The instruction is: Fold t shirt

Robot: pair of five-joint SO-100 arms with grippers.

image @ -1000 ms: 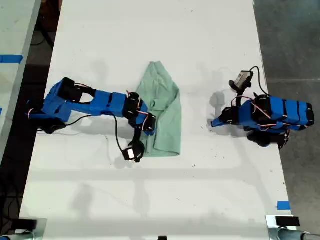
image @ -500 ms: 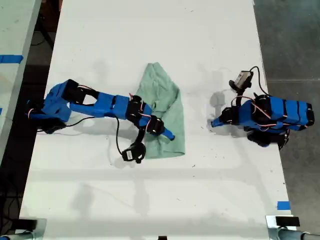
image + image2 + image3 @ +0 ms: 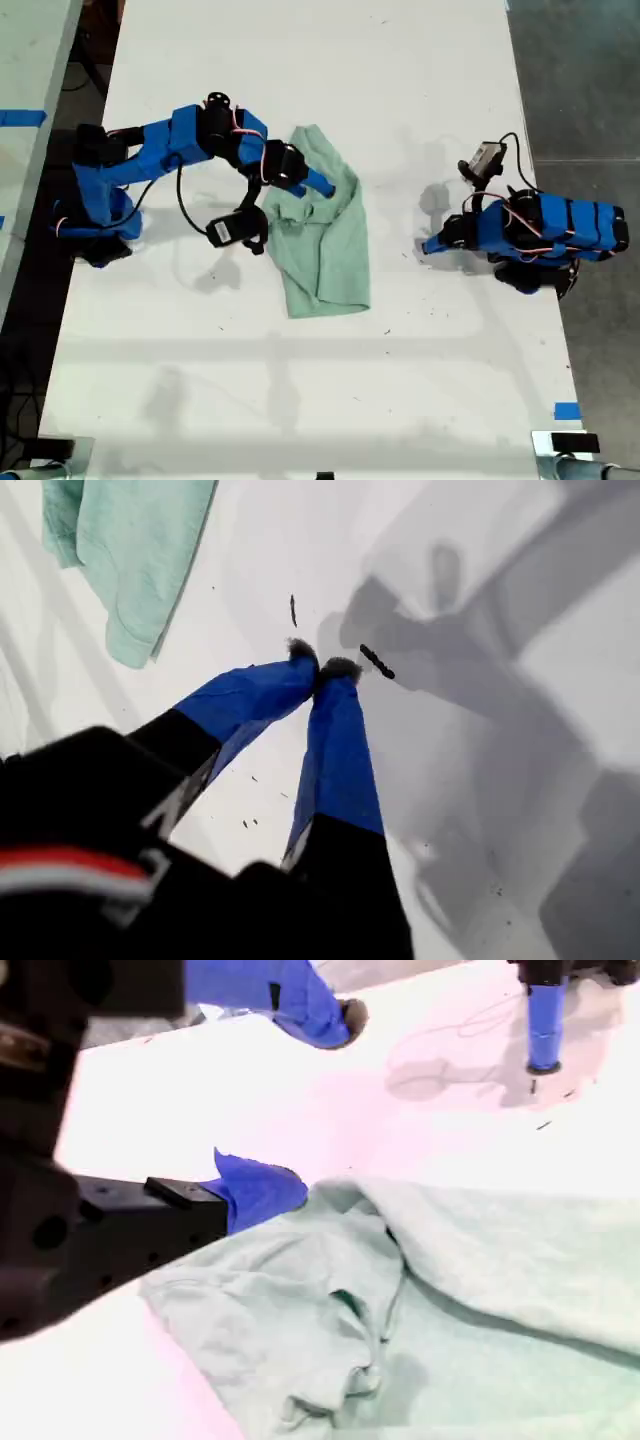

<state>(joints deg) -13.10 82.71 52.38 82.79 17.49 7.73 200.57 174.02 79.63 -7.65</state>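
Pale mint-green t shirt (image 3: 322,238) rumpled and partly folded near the middle of the white table (image 3: 300,400), tapering toward the far end in the exterior view. Second gripper (image 3: 318,184) over the shirt's upper part, jaws spread wide, nothing between them. First gripper (image 3: 322,664) at the exterior view's right, well apart from the shirt, fingertips pressed together, holding nothing, low over bare table.

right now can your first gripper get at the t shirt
Probably yes, with a reach: my first gripper rests shut on bare table, apart from the t shirt, and nothing lies between them.
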